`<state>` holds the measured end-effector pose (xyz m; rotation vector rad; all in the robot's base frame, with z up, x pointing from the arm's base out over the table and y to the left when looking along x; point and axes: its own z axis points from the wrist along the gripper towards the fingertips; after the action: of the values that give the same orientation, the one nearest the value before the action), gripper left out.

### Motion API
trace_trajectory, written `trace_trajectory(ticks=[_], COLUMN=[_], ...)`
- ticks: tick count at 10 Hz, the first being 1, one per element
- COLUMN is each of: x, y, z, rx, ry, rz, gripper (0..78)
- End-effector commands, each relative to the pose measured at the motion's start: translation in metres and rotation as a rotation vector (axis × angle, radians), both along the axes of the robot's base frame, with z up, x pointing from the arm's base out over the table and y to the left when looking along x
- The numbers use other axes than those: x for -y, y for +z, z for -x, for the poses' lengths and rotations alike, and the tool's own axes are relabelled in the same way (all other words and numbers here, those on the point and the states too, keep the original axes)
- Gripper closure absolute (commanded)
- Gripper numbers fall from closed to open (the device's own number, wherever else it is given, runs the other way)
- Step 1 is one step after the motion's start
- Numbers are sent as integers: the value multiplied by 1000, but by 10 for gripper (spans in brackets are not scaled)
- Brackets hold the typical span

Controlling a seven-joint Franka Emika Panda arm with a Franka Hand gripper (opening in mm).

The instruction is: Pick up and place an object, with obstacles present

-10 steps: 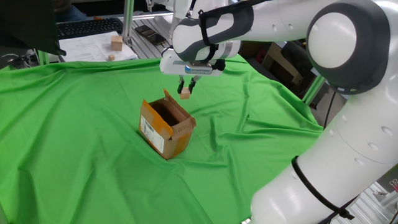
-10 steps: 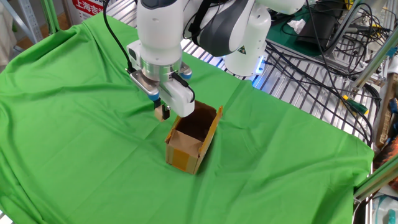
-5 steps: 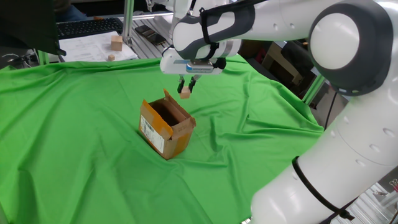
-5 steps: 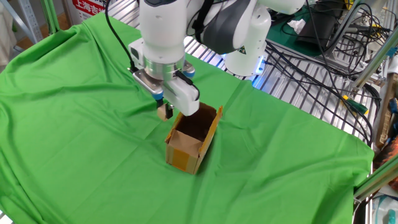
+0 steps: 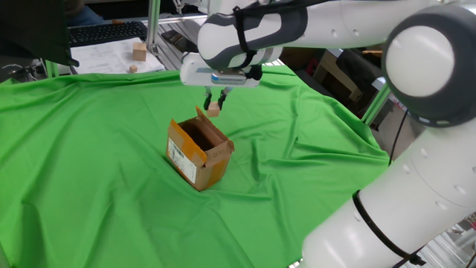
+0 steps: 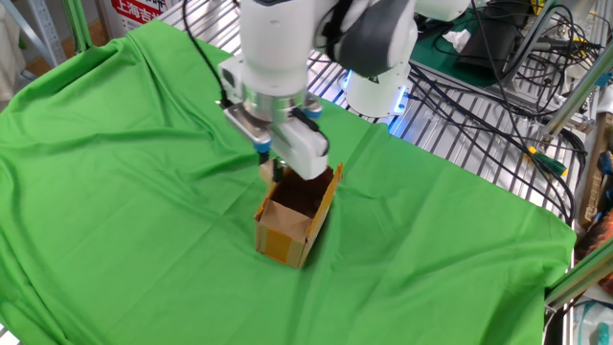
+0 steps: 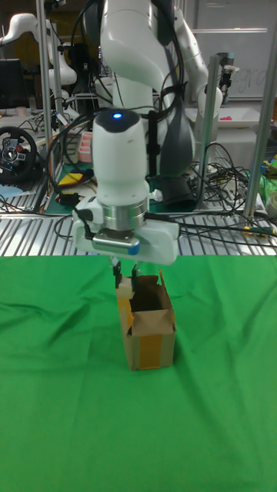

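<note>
The small tan wooden cube (image 5: pixel 214 109) hangs in the air, pinched between the fingers of my gripper (image 5: pixel 215 105), which is shut on it. It sits just above the far edge of the open brown cardboard box (image 5: pixel 198 153), the obstacle, which stands on the green cloth with a white label on its side. In the other fixed view my gripper (image 6: pixel 272 169) is at the box's (image 6: pixel 293 218) rim and the cube is mostly in sight between the fingers. The tall view shows my gripper (image 7: pixel 125 278) over the box (image 7: pixel 148 330), at its left top corner.
Green cloth (image 5: pixel 89 193) covers the table in folds. Papers, a larger wooden block (image 5: pixel 139 50) and a keyboard lie beyond the cloth's far-left edge. A metal rack with cables (image 6: pixel 498 105) runs along the table side behind the arm's base.
My gripper with the cube has moved only a little, staying at the box's rim. The box has not moved.
</note>
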<state>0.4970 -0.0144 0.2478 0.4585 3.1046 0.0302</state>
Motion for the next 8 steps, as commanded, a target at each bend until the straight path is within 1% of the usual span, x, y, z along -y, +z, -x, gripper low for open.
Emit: trace_trajectory(ticks=[1, 2, 5, 6, 7, 8], x=[-30, -42, -58, -62, -72, -77], y=[20, 27, 30, 30, 28, 26], z=[12, 18, 25, 26, 28, 29], rx=[-25, -42, -46, -46, -46, -46], ry=[-60, -76, -92, -97, -114, -123], rz=[-2, -4, -10, -12, -18, -18], gripper=[761, 761, 761, 761, 761, 761])
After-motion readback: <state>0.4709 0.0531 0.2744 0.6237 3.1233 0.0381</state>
